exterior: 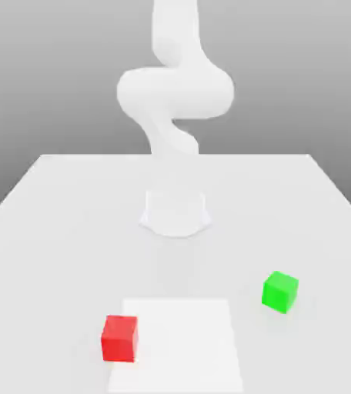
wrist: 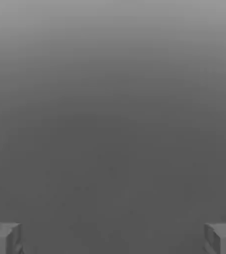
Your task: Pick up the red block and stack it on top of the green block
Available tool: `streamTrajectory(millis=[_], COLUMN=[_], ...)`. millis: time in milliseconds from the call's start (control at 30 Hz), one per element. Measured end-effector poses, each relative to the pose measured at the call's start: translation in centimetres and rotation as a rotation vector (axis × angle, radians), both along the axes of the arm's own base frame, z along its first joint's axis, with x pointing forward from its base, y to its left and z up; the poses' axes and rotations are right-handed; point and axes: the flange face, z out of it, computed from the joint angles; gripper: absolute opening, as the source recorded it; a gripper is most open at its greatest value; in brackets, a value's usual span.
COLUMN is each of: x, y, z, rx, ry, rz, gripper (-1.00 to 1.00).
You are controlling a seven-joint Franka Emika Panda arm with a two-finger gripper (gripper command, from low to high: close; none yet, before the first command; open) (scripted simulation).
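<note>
White table (exterior: 48, 223): white arm (exterior: 175, 92) on round base (exterior: 175, 213), centre toward 12 o'clock. Red block (exterior: 120, 338) at 7 o'clock, touching the edge of a pale square patch (exterior: 182, 342). Green block (exterior: 279, 292) at 4 o'clock, well apart from the red

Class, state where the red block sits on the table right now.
In the exterior view the red block rests on the white table, near the front edge on that view's left, apart from the green block on its right.
</note>
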Motion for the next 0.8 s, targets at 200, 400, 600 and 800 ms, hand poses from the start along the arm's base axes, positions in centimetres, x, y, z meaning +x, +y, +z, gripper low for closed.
streamTrajectory(millis=[200, 400, 600, 800], x=[6.1, 8.4, 7.1, 4.3], y=[-2.4, -4.5, -6.7, -7.9], z=[-12.1, -24.8, -37.2, -47.2], rx=[0.011, 0.017, 0.019, 0.012], ry=[0.196, 0.387, 0.577, 0.714], rz=[-0.006, -0.017, -0.037, -0.046], gripper=[0.00, 0.00, 0.00, 0.00])
